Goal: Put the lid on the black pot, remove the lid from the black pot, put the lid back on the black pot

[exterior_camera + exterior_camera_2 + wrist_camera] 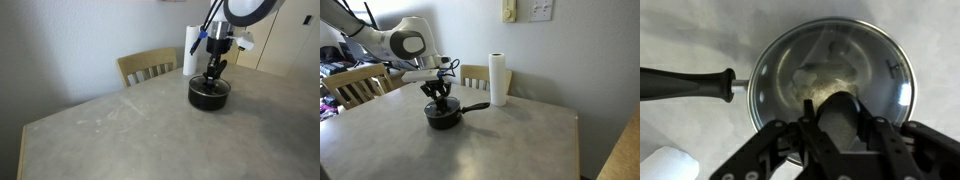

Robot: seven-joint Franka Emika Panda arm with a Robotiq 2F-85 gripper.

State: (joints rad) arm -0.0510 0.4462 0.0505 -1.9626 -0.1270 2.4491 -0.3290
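Glass lid (805, 62) with a metal rim lies flat on the black pot (758, 95), covering its whole mouth, as the wrist view shows from straight above. The hand (840, 106) stands over the middle of the lid with its fingers partly open around the knob there. They pinch the lid at its centre, and the knob shows plainly between them. The pot's long handle (685, 85) runs out sideways from the rim, clear of the hand.

In both exterior views the hand (214, 72) (440, 97) comes down vertically onto the black pot (208, 97) (442, 120), which rests on the grey surface (120, 130) (510, 145). The pot sits near the far edge of the surface, well away from the near edge. In an exterior view the handle (475, 107) slants slightly upward, pointing toward a white paper towel roll (498, 78). The roll (190, 50) stands upright near the pot, closer to the same far edge and not touching the pot. A wooden chair (148, 67) (475, 73) stands against that edge behind the roll. Another wooden chair (355, 85) stands at the adjoining edge.
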